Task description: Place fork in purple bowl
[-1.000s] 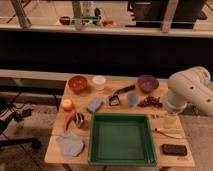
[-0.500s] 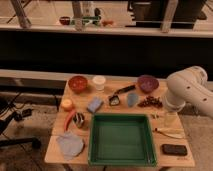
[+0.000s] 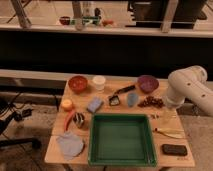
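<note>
The purple bowl (image 3: 147, 83) stands at the back right of the wooden table (image 3: 56, 150). The fork (image 3: 156, 116) is a thin silvery sliver lying on the table's right side, in front of the bowl and just right of the green tray's far corner. My white arm (image 3: 187, 90) comes in from the right. Its gripper (image 3: 167, 113) hangs below it over the right part of the table, just right of the fork and a little above it. It stands open and holds nothing.
A large green tray (image 3: 122, 161) fills the front middle. A cream-yellow-handled utensil (image 3: 170, 133) and a black block (image 3: 174, 149) lie to its right. Behind are a red-orange bowl (image 3: 78, 83), a white cup (image 3: 99, 82), a black utensil (image 3: 121, 93), a blue sponge (image 3: 94, 104) and dark red fruit (image 3: 151, 102). A grey cloth (image 3: 70, 144) lies front left.
</note>
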Tool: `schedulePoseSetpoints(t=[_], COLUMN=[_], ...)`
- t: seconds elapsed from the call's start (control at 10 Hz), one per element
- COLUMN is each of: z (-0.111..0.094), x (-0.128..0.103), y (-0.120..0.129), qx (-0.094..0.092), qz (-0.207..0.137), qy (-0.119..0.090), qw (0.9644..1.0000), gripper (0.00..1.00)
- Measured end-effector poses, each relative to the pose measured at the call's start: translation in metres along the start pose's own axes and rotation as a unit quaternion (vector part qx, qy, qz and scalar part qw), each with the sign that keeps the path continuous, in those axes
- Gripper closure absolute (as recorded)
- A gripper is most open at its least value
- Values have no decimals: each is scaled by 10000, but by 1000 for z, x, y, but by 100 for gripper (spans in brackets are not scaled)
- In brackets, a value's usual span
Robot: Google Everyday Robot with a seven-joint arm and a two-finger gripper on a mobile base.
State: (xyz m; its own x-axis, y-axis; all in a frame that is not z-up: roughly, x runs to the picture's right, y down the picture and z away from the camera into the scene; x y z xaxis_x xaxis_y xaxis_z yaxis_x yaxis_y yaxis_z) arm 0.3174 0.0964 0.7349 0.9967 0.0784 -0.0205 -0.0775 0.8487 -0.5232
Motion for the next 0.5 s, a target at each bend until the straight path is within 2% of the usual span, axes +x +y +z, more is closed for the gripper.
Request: schedulePoseSetpoints(t=[0.3,0.5], z=[18,19], x=[14,15], y=[-13,-13], qx=[-72,-87], qz=[229,237], qy=[-438,-459], qw=[9988,9986], gripper=[20,20])
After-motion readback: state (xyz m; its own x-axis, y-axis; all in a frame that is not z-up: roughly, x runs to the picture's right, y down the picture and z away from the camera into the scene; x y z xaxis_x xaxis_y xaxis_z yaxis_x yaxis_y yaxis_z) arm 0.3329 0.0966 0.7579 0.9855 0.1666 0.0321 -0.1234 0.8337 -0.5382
